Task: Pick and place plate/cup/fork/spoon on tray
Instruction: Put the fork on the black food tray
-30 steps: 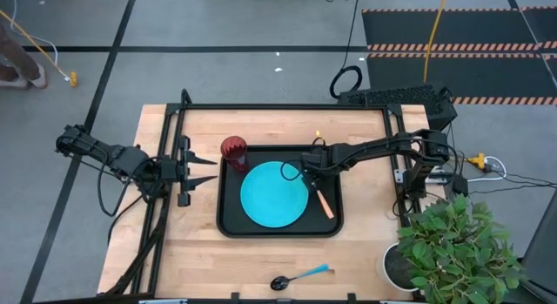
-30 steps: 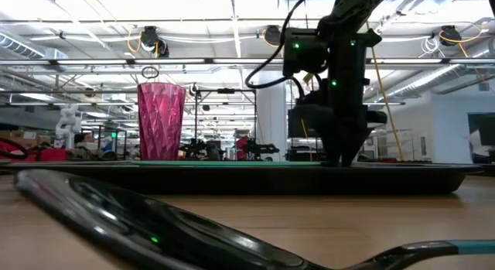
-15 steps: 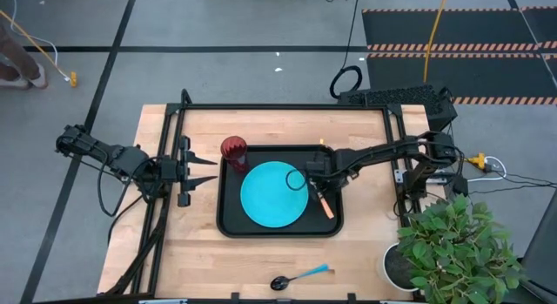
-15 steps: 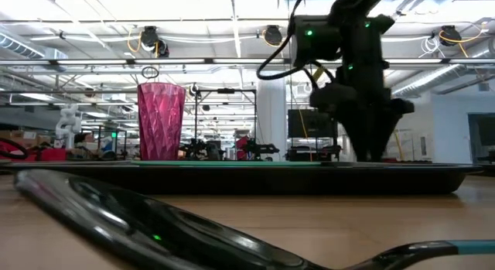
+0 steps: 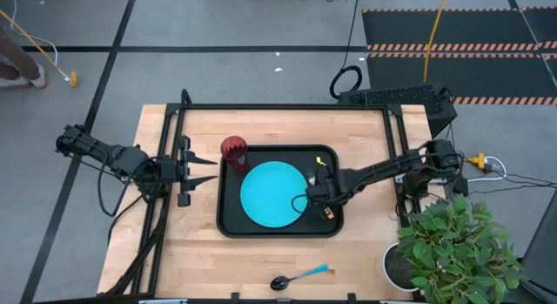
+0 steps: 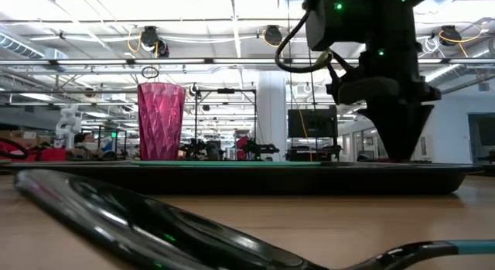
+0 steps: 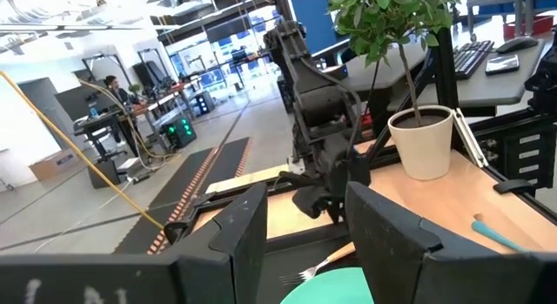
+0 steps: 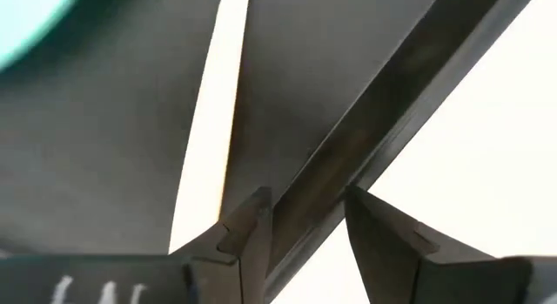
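The black tray (image 5: 228, 226) lies mid-table. The cyan plate (image 5: 271, 195) lies flat in it. The dark red cup (image 5: 233, 150) stands upright at the tray's far left corner (image 6: 161, 121). The orange-handled fork (image 5: 329, 212) lies on the tray floor right of the plate, mostly hidden under my right gripper (image 5: 322, 202). The gripper is open and points down over the tray's near right part, with the tray's rim (image 8: 374, 112) showing between its fingers. The blue-handled spoon (image 5: 300, 275) lies on the table by the near edge. My left gripper (image 5: 207, 168) waits open, left of the tray.
A potted plant (image 5: 448, 243) stands at the table's near right corner. A black frame (image 5: 287, 107) runs round the table's far part. The spoon's bowl (image 6: 155, 223) fills the low view's foreground. Bare wood lies between the tray and the spoon.
My right gripper has gone toward the table's near edge and a little right. It has moved from beside the plate's far right rim, along the fork, to the tray's near right part. The fork, plate and cup have stayed where they were.
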